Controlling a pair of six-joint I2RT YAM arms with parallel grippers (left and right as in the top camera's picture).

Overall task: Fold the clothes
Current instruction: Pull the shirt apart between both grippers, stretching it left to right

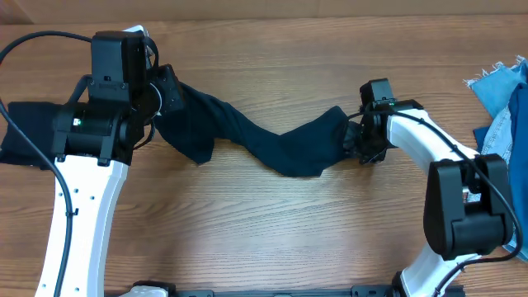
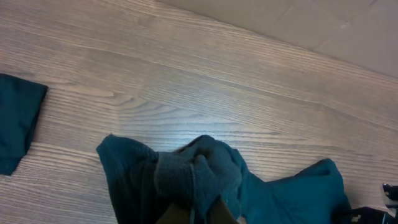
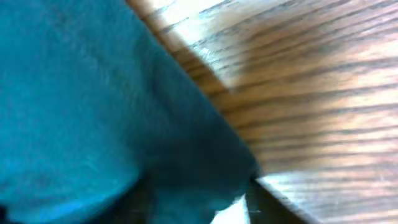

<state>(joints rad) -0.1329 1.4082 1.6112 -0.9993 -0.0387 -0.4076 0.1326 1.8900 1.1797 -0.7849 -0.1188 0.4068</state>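
dark teal garment point(image 1: 272, 148) | unfolded, rumpled (sagging midway) | stretched left-to-right, both ends bunched

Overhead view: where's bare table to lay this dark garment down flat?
Widest bare wood lies robot-side of the dark garment, between left arm and right arm. Another strip runs behind it. Crowded: folded cloth far left, blue clothes far right.
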